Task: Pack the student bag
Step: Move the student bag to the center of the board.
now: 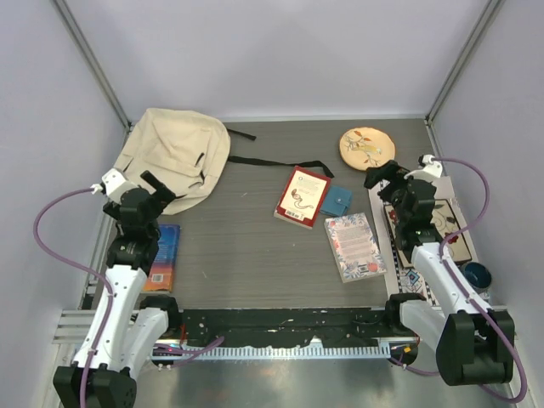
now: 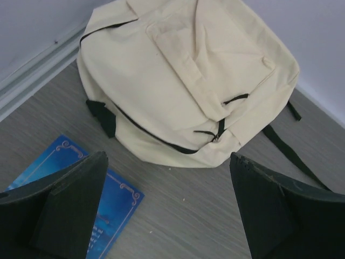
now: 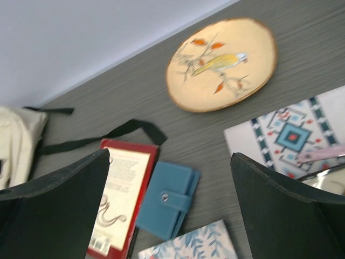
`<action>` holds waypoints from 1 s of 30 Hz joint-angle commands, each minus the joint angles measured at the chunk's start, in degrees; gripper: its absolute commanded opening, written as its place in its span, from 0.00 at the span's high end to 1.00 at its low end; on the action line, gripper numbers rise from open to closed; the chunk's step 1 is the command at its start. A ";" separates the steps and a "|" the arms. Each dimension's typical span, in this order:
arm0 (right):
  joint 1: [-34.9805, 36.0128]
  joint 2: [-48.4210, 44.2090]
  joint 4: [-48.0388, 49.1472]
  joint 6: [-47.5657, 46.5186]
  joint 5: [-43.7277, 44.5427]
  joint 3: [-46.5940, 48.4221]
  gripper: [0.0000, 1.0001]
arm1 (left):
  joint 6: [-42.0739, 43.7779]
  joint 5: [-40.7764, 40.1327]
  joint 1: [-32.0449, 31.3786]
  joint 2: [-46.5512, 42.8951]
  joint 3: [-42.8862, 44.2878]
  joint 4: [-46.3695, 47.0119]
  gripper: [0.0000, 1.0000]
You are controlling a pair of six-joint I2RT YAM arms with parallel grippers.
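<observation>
grey wood-grain tabletop (image 1: 246, 255) with pale walls round it, and honestly the packing isn't looking started. the student bag (image 1: 174, 157) is lying flat at the far left corner, front pocket up, its black strap trailing out toward the middle. the zip seems to be running closed, as far as i can tell. everything else is sitting out loose: a blue book (image 1: 163, 255) lying right by the left arm, a red-bordered book (image 1: 303, 197) with a small blue wallet (image 1: 337, 201) just beside it, and a floral book (image 1: 354, 246) nearer the right arm. the left gripper (image 2: 167, 159) is hovering just short of the bag with jaws spread wide and nothing in them. the right gripper (image 3: 170, 155) is hanging by the round plate, likewise gaping and empty. so i'm guessing all of it is waiting to be done: opening the bag, then getting each book in.
</observation>
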 commanded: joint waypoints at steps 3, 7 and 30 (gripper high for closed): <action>0.06 0.28 4.57 8.63 -18.25 -1.15 0.00 | -4.59 -0.37 -0.12 0.72 8.46 -18.78 0.00; 0.06 5.99 4.66 11.81 -25.80 1.66 0.00 | 0.25 9.47 0.06 2.47 13.47 -24.77 0.00; 23.70 32.00 5.46 18.57 -20.92 18.61 0.01 | 6.67 10.28 0.06 -5.25 11.28 -32.78 0.00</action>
